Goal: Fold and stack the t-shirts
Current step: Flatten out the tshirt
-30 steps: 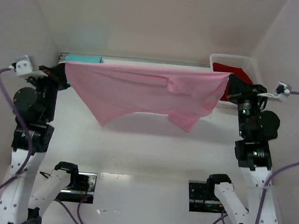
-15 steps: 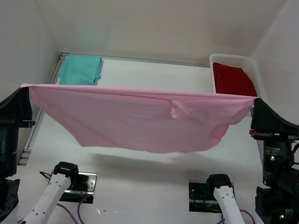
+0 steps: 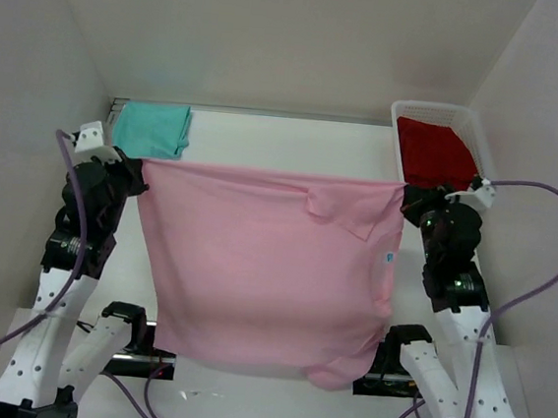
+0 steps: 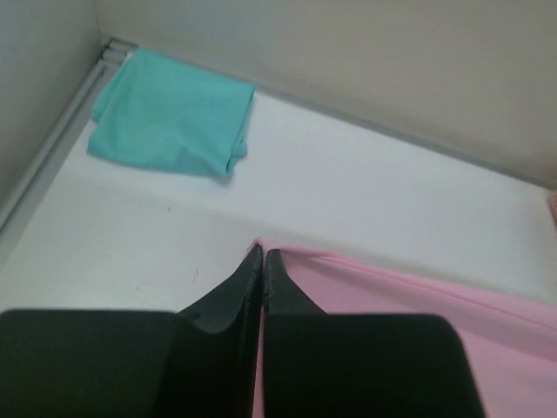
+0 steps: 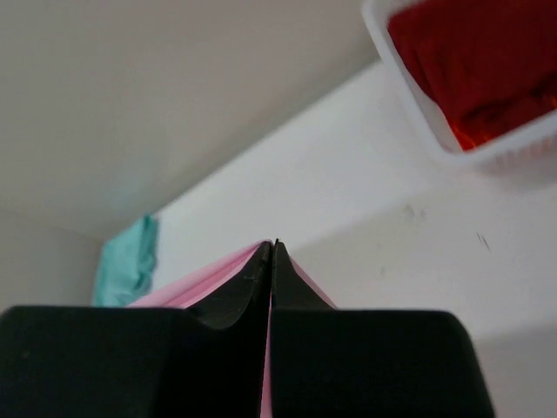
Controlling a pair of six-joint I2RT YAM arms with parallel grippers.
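The pink t-shirt (image 3: 263, 267) hangs spread wide between my two arms, its top edge taut and its lower edge drooping toward the near table edge. My left gripper (image 3: 143, 166) is shut on its top left corner (image 4: 270, 254). At the top right corner (image 5: 257, 254) my right gripper (image 3: 406, 190) is shut on the cloth. A folded teal t-shirt (image 3: 151, 129) lies at the far left corner, also in the left wrist view (image 4: 170, 113). The red t-shirt (image 3: 438, 153) sits in the basket, and the right wrist view shows it too (image 5: 474, 61).
A white plastic basket (image 3: 402, 117) stands at the far right, its rim showing in the right wrist view (image 5: 409, 87). Walls close the table on the left, back and right. A metal rail (image 3: 110, 114) runs along the left edge.
Both arms have come down and inward from a high wide hold. The pink shirt, stretched level half a second ago, now hangs lower and drapes toward the near edge.
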